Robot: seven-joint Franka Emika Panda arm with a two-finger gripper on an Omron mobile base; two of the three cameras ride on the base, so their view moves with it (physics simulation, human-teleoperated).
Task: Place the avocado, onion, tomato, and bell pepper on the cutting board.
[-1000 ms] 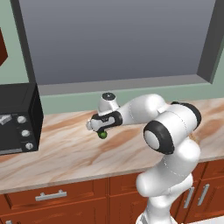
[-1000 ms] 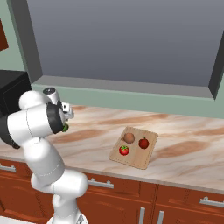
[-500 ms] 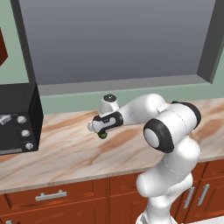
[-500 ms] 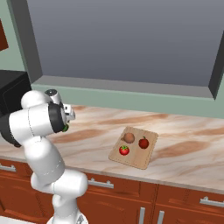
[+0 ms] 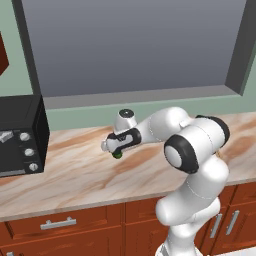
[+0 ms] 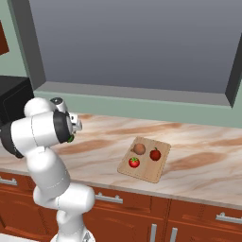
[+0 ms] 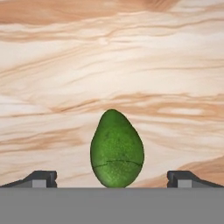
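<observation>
The dark green avocado (image 7: 117,148) lies on the marble counter between my two finger tips, which stand well apart on either side of it without touching. My gripper (image 7: 112,180) is open. From the left base view the gripper (image 5: 113,149) hangs low over the avocado (image 5: 117,155), a green spot just below the hand. The tan cutting board (image 6: 152,171) lies to the right on the counter. On it sit the brownish onion (image 6: 139,149), the bright red tomato (image 6: 134,162) and the darker red bell pepper (image 6: 155,154).
A black toaster oven (image 5: 20,135) stands at the left end of the counter (image 5: 75,175). A window ledge (image 6: 142,94) runs along the back wall. Wooden cabinet fronts (image 6: 189,217) lie below the counter edge.
The hand has shifted only slightly above the avocado. The avocado and the produce on the board lie where they did.
</observation>
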